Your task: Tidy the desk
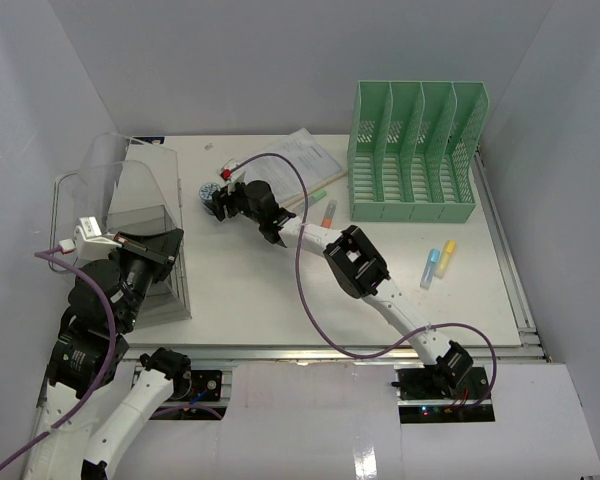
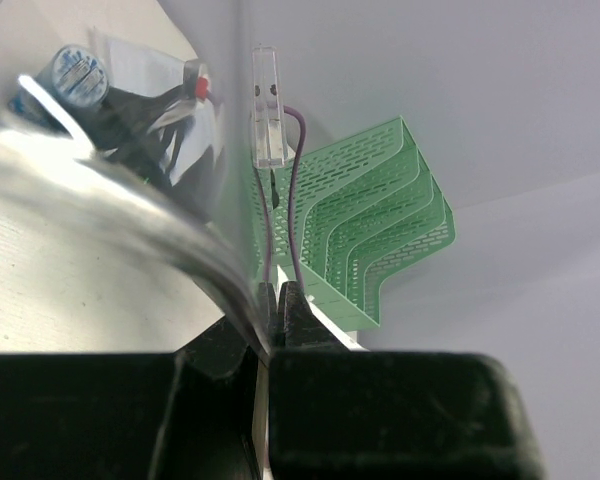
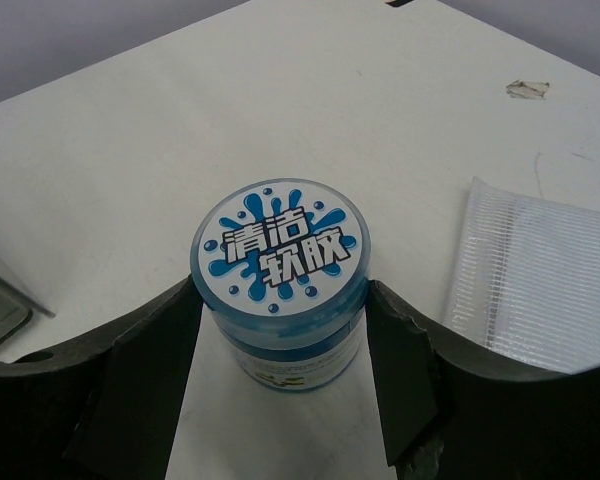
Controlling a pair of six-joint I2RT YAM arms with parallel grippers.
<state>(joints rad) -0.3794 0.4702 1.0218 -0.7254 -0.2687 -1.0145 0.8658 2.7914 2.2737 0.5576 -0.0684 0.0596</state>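
Observation:
The white desk (image 1: 260, 290) carries everything. A blue jar (image 1: 210, 194) with a white and blue lid stands at its back left. My right gripper (image 1: 220, 200) has a finger on each side of the jar (image 3: 278, 270); both pads touch the lid rim, and the jar rests on the desk (image 3: 130, 150). My left gripper (image 1: 165, 242) is at the clear plastic bin (image 1: 140, 200) on the left. In the left wrist view its jaws (image 2: 277, 300) are closed on the bin's curved clear wall (image 2: 180, 240). The jar also shows there (image 2: 70, 72).
A mint-green file rack (image 1: 415, 150) stands at the back right. Papers (image 1: 305, 155) lie behind the right gripper. Green (image 1: 318, 195) and orange (image 1: 328, 212) markers lie mid-desk, blue (image 1: 430, 268) and yellow (image 1: 445, 258) ones at the right. A mesh pouch (image 3: 540, 270) lies beside the jar.

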